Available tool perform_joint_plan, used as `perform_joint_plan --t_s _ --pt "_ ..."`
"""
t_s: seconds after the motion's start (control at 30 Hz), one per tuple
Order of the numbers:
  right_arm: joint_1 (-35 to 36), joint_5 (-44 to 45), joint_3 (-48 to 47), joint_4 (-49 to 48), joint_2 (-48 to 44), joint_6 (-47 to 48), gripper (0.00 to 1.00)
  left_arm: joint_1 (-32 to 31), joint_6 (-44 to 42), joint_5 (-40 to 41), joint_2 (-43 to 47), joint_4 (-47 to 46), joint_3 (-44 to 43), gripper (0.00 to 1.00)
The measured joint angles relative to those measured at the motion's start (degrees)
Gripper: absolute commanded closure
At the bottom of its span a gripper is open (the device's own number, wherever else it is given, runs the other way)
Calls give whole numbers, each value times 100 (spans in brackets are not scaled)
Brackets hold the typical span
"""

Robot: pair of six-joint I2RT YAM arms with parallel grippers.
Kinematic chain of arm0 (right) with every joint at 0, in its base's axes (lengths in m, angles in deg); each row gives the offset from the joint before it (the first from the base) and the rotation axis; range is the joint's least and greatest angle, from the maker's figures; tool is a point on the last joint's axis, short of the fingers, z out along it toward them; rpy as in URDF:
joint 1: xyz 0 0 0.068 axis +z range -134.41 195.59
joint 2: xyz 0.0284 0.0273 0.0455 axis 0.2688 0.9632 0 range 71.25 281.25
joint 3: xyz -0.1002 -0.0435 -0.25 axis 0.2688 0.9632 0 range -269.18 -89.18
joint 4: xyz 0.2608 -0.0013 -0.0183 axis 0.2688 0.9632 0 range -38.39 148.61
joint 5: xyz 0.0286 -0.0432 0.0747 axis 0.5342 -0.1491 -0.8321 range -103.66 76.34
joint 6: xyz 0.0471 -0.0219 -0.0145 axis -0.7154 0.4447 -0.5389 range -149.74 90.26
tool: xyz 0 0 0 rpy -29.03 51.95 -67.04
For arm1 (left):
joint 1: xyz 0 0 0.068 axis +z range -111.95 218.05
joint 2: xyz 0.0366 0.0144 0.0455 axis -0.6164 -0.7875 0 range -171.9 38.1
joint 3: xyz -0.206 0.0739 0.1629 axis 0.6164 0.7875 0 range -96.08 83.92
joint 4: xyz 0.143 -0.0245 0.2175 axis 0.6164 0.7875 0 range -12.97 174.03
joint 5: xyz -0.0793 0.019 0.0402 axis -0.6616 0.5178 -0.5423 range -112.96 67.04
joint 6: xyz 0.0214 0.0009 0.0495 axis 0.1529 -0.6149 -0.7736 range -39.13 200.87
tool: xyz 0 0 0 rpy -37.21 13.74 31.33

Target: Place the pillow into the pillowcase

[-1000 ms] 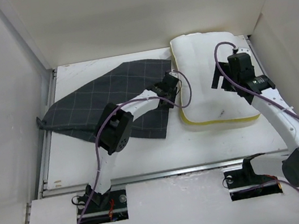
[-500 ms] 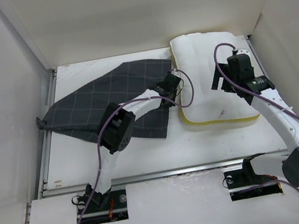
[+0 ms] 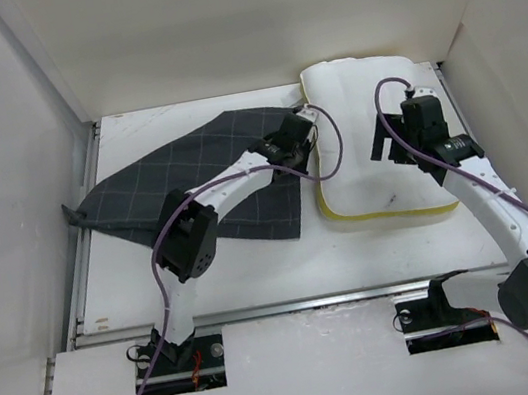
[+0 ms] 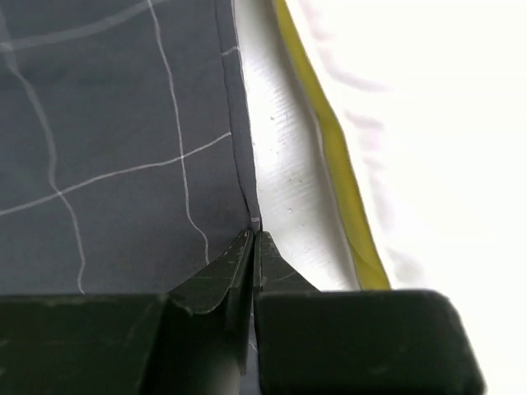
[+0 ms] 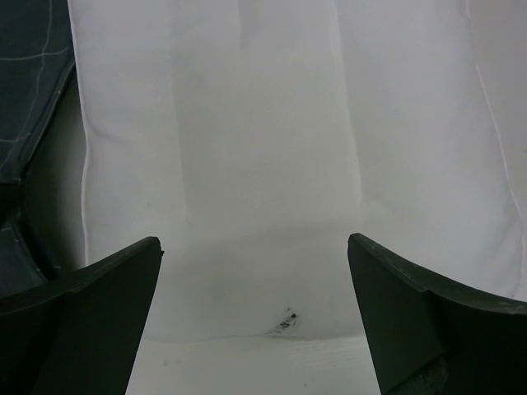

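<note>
The dark grid-check pillowcase [image 3: 179, 176] lies spread over the left and middle of the table. The white pillow [image 3: 359, 190], with a yellow band along its near and left edges, lies to its right. My left gripper [image 3: 301, 137] is shut on the pillowcase's right hem, next to the pillow's left edge. In the left wrist view the closed tips [image 4: 254, 234] pinch the hem of the pillowcase [image 4: 123, 123], with the yellow band [image 4: 338, 164] just to the right. My right gripper [image 3: 385, 142] hovers open and empty over the pillow [image 5: 263, 148].
White walls enclose the table on the left, back and right. The pillow's far end rests against the back wall [image 3: 246, 28]. A strip of bare white table [image 4: 280, 148] separates the pillowcase hem from the pillow. Purple cables loop off both arms.
My left gripper has moved up from the table, pulling the pillowcase's right hem with it; the cloth has shifted. The right arm has barely moved.
</note>
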Motion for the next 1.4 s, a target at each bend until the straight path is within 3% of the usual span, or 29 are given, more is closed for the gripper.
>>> perform_joint_plan --t_s 0.33,0.43,0.53,0.57,0.93,1.17,1.4 --pt "98 -682 0 -376 450 310 0 208 -173 -446 361 66 35 100" --pt "173 -798 0 -461 562 365 0 278 -238 -660 361 125 37 95" --pt "195 -813 0 -476 588 391 0 319 -278 -815 350 144 37 95" --pt "195 -811 0 -479 588 391 0 328 -284 -857 341 151 37 100" --pt "195 -715 -87 -553 756 533 0 393 -195 -874 564 -17 407 100" --pt "195 -291 -1655 -595 2240 616 0 494 -129 -782 1515 -352 678 100" --pt "87 46 -3228 -577 4127 269 0 501 -105 -743 1541 -417 555 100"
